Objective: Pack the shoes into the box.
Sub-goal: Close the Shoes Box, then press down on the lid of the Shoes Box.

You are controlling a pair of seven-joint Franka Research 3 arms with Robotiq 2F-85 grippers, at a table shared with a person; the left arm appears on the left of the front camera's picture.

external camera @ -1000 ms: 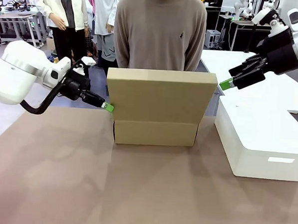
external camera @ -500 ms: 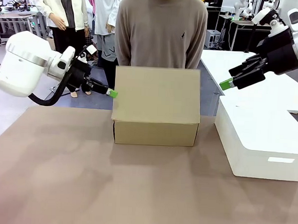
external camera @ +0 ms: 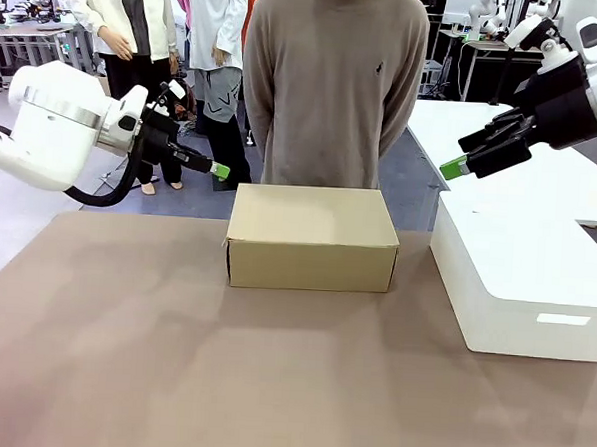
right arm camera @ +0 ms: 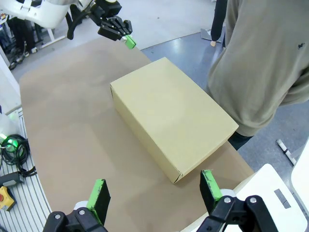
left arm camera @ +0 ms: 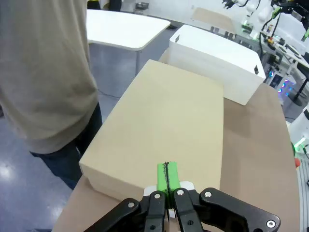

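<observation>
Presently the box (external camera: pixel 312 237) sits lid-down mid-table; my left gripper (external camera: pixel 219 170) is pinched together beside it, my right gripper (external camera: pixel 451 171) spread apart. Risk: lid springing open unpressed.

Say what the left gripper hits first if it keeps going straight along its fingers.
Probably the box: the shut left gripper points low across its closed lid. It may skim just over the lid; then the white box beyond is next. Depth is unclear.

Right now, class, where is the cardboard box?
In the front view the box sits closed at the table's far middle, before the person, left of the white box.
</observation>
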